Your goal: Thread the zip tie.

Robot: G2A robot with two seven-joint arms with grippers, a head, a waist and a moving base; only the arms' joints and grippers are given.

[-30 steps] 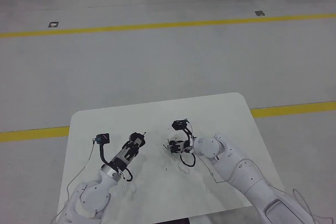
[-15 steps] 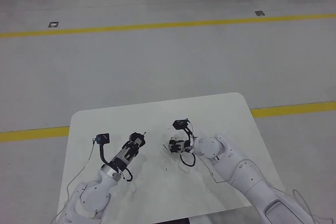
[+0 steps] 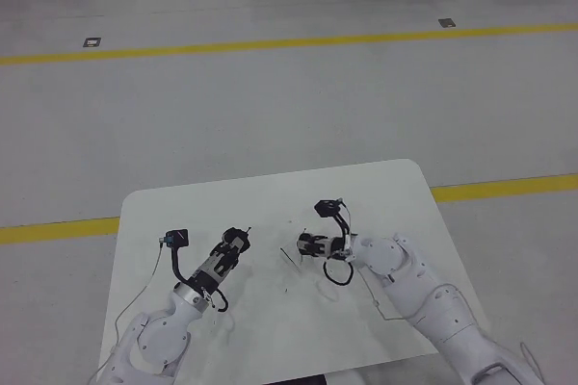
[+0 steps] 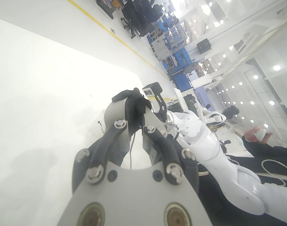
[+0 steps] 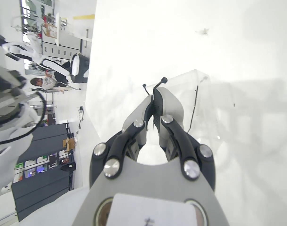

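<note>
We count two grippers over one white table (image 3: 385, 192). On the left, the left gripper (image 4: 135, 101) has its fingers pressed together on one black zip tie (image 4: 130, 151), whose thin strap trails back between them. To the right, the right gripper (image 5: 153, 95) is clamped on one more zip tie (image 5: 157, 86). One small head pokes past its fingertips. Just beyond them sits one clear tray (image 5: 216, 99) with two more black straps (image 5: 193, 111) in it.
</note>
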